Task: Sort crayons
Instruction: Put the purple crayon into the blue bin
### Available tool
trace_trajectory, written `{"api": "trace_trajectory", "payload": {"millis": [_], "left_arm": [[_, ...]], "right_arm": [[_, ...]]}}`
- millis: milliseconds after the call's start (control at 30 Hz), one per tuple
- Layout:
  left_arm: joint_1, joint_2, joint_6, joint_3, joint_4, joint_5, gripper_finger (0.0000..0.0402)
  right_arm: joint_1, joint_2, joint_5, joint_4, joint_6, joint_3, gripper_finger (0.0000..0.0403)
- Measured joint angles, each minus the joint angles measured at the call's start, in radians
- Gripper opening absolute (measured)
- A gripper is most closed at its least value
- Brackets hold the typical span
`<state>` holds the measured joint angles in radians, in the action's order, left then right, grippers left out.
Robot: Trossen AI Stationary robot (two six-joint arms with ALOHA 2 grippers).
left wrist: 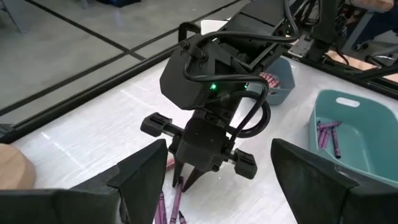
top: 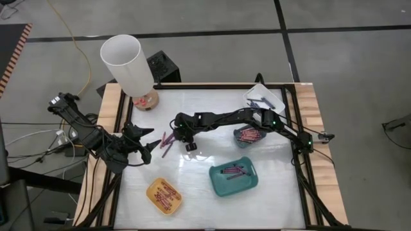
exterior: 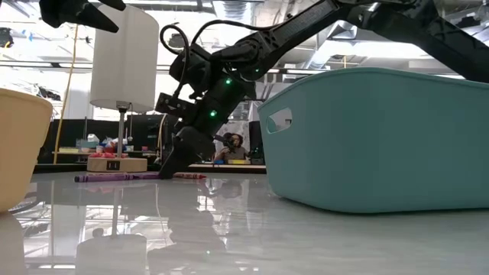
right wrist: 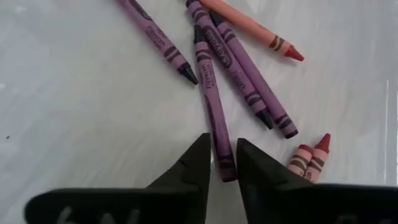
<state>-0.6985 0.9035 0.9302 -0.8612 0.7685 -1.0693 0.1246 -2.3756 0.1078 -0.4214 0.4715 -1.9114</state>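
Loose crayons (right wrist: 214, 93) on glossy white table (top: 205, 173), left of centre: thin paper-wrapped purple sticks, few red. Right gripper (right wrist: 222, 163) tips straddle one purple crayon, jaws narrow, grip uncertain. Left gripper (left wrist: 217, 180) wide open, empty, just beside. Teal tray (top: 234, 179) holds purple crayons; yellow tray (top: 164, 195) red. White lamp (top: 126, 66) at table's back-left corner.

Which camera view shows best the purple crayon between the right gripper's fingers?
The right wrist view: the purple crayon lies between the right gripper fingers, label visible. The high view shows only a small loose pile. The low view shows crayons flat on the table, edge on. The left wrist view shows purple tips under that gripper.
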Motion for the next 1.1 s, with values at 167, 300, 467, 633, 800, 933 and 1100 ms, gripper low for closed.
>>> {"api": "trace_trajectory", "payload": {"millis": [167, 300, 467, 633, 800, 933, 1100], "left_arm": [[0.000, 0.000, 0.001, 0.000, 0.000, 0.000, 0.0276], [0.000, 0.000, 0.002, 0.000, 0.000, 0.001, 0.0276], [0.000, 0.000, 0.002, 0.000, 0.000, 0.001, 0.0276], [0.000, 0.000, 0.002, 0.000, 0.000, 0.001, 0.0276], [0.000, 0.000, 0.001, 0.000, 0.000, 0.001, 0.0276], [0.000, 0.000, 0.002, 0.000, 0.000, 0.002, 0.0276], [0.001, 0.000, 0.020, 0.000, 0.010, -0.001, 0.0276]], "right_arm": [[0.000, 0.001, 0.000, -0.013, -0.015, 0.000, 0.0053], [0.000, 0.001, 0.000, -0.016, -0.026, 0.000, 0.0029], [-0.001, 0.002, 0.000, -0.017, -0.029, 0.000, 0.0005], [-0.009, 0.002, -0.004, -0.017, -0.029, 0.000, 0.0003], [-0.020, 0.007, -0.008, -0.018, -0.029, 0.001, 0.0002], [-0.025, 0.021, -0.003, -0.043, -0.032, -0.006, 0.0002], [-0.028, 0.056, 0.003, -0.110, -0.045, -0.026, 0.0001]]}}
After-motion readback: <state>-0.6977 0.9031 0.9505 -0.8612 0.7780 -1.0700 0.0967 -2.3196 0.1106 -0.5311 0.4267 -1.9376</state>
